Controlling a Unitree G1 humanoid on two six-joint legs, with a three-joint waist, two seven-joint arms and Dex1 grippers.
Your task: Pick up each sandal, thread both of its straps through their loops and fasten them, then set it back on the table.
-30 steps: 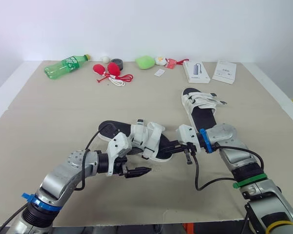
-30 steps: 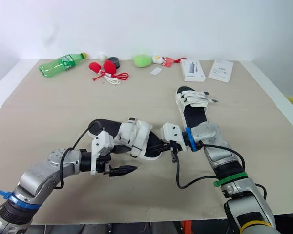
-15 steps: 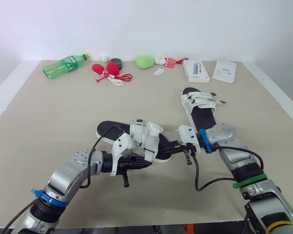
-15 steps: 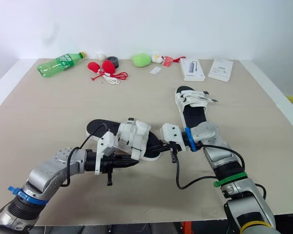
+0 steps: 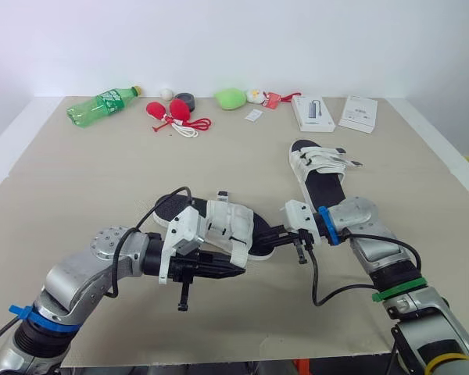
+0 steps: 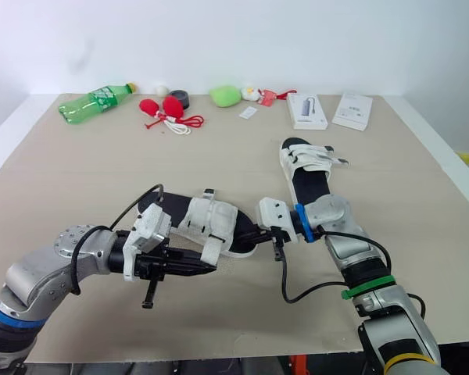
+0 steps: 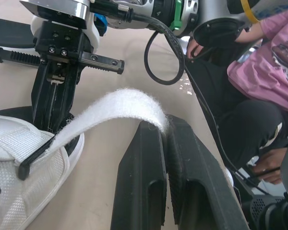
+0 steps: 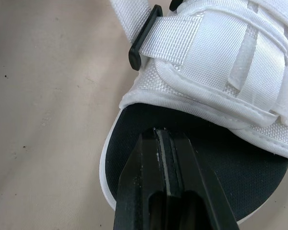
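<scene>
Both grippers on the near sandal, the left one pinching a strap end

A black-soled sandal with white fabric straps, the near sandal [image 5: 219,225], sits at the front middle of the beige table [image 5: 78,180], between the two arms. The left gripper [image 7: 166,126] has its two black fingers pressed together on the free end of a white fuzzy strap [image 7: 110,106]. This strap arcs from a black plastic loop [image 7: 36,154] at the side of the sandal's upper across to the fingertips, lifted clear of the table. The right gripper [image 8: 164,136] comes in from the opposite side, with its fingers closed narrow over the top of the black sole at one end of the near sandal. I cannot tell whether the sole rests on the table or is raised just off it.

The far sandal [image 5: 320,168], of the same make, lies flat on the table farther back and to the right, near the right forearm and well apart from the left gripper. Its white straps lie across its upper.

Along the back edge of the table are a green plastic bottle [image 5: 105,105] on its side, two red rounded pieces with a cord [image 5: 176,113], a light green rounded lump [image 5: 232,98], a flat white box [image 5: 313,114] and a white booklet [image 5: 359,115]. In the left wrist view a person [image 7: 278,43] in a pink top and dark trousers sits beyond the table
</scene>
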